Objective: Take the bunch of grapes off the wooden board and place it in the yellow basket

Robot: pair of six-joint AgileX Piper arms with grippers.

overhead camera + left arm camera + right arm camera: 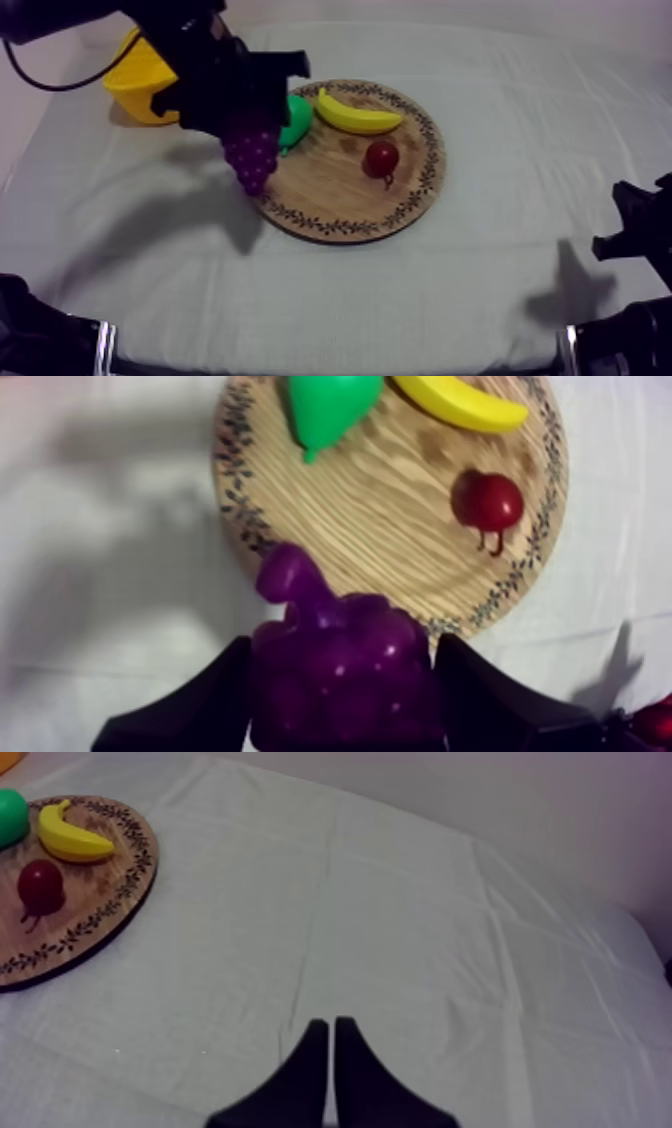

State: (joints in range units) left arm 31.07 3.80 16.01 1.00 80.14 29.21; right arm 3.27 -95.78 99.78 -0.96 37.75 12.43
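Observation:
My left gripper (247,135) is shut on the purple bunch of grapes (252,152), which hangs in the air over the left rim of the round wooden board (330,205). Seen from the left wrist, the grapes (335,671) sit clamped between the two black fingers (200,706), above the board's edge (400,526). The yellow basket (142,85) stands at the back left, partly hidden behind my left arm. My right gripper (332,1037) hovers shut over bare cloth to the right of the board (90,912).
A green pear (295,120), a yellow banana (357,115) and a small red fruit (381,158) lie on the board. The right arm (640,235) rests at the table's right edge. Cloth lies open in front and to the right.

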